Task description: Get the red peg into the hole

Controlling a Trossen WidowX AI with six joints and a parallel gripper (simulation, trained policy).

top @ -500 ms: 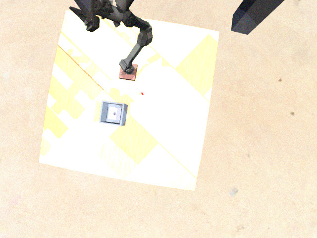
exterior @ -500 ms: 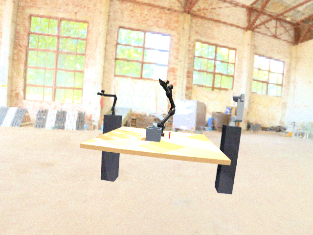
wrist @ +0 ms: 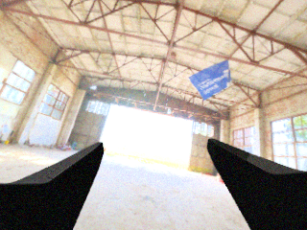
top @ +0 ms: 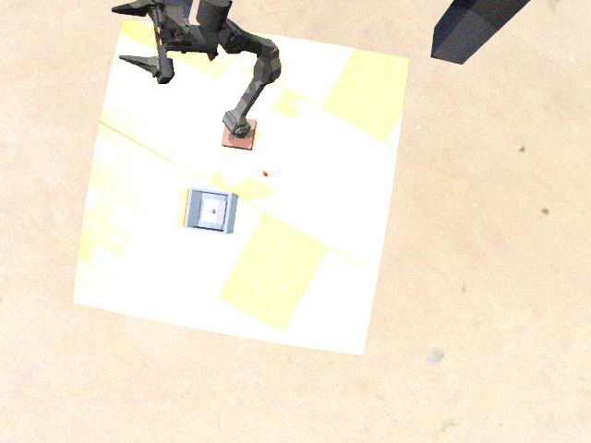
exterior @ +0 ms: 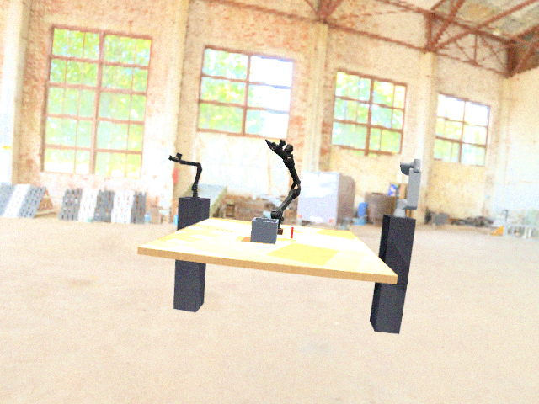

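Looking down from the top, we see our black arm (top: 267,64) (exterior: 296,188) standing on its reddish base plate (top: 246,143) (exterior: 280,231) on the wooden table (top: 295,286) (exterior: 261,263). We have our gripper (top: 116,33) (exterior: 274,140) (wrist: 155,145) high up in the air, well apart from the things on the table. Its two black fingers are wide apart, and we hold nothing between them.

The little red peg (top: 265,173) (exterior: 291,232) is standing up on the table, near the box but outside it. We can see the blue-gray open box (top: 231,213) (exterior: 264,231) with its top side open. Down at the bottom is a pale plate (top: 206,217) with a small dark hole in it, and the peg is not in that hole.

Past our fingers, we see a big bright doorway (wrist: 149,134), brown roof beams (wrist: 170,45) and a blue sign (wrist: 209,80). From the side, we can also see another black arm (exterior: 198,174) on a dark post (exterior: 189,284), and a gray arm (exterior: 413,187) on a second dark post (exterior: 393,261). Big windows (exterior: 98,98) fill part of the brick wall (exterior: 168,65).

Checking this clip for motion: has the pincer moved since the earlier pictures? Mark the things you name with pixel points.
Yes. In the exterior view the pincer (top: 115,33) (exterior: 274,141) (wrist: 155,145) has shifted left, its leftmost tip going from over the box's (top: 231,214) (exterior: 264,231) right edge towards its middle.
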